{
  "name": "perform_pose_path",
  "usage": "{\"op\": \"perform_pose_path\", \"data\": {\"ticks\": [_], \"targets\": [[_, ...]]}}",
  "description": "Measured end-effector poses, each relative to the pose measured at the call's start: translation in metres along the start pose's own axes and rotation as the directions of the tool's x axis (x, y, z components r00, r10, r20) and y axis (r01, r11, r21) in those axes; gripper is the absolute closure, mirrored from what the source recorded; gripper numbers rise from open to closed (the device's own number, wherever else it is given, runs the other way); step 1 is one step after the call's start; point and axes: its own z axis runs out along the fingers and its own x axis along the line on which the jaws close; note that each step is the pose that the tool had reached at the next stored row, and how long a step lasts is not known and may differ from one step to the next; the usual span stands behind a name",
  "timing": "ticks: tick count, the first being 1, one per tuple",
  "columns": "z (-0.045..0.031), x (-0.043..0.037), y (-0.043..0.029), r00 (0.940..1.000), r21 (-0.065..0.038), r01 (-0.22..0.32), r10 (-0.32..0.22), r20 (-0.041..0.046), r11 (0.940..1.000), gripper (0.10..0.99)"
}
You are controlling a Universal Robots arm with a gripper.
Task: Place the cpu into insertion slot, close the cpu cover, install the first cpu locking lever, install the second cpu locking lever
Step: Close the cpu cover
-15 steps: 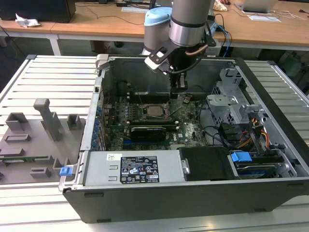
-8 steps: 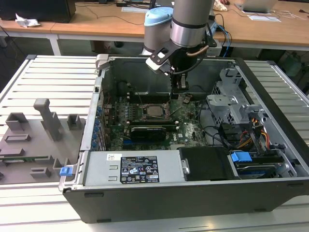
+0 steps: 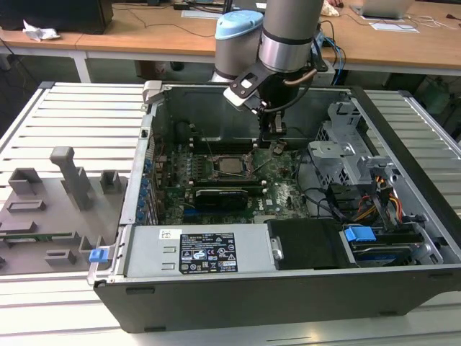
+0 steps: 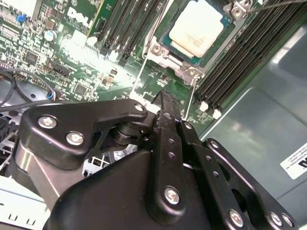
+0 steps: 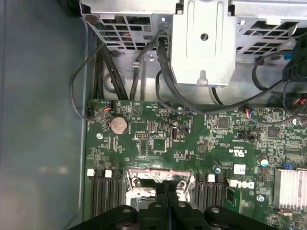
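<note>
A slatted white bench [image 3: 72, 115] carries an open computer case [image 3: 288, 310], with wooden desks behind. The gripper [image 3: 272, 140] reaches down into the case over the green motherboard [image 5: 192, 143]. In both wrist views its black fingers [image 4: 165, 103] [image 5: 167, 194] are pressed together, with nothing seen between them. The cpu [image 4: 196, 29] lies just beyond the fingertips, seated in the insertion slot [image 3: 215, 162], with the cpu cover [image 4: 168, 55] framing it. A thin wire lever [image 4: 191, 96] runs from the cover's corner to just beside the fingers.
</note>
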Motion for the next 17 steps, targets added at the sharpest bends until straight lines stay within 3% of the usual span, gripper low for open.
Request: {"op": "perform_pose_path", "data": {"ticks": [7,17], "targets": [[0.0015,0.0035,0.0038,1.0,0.001,0.0,0.0,0.0013,1.0,0.98],[0.0022,0.0071,0.0146,1.0,0.005,0.0,0.0,0.0036,1.0,0.98]]}}
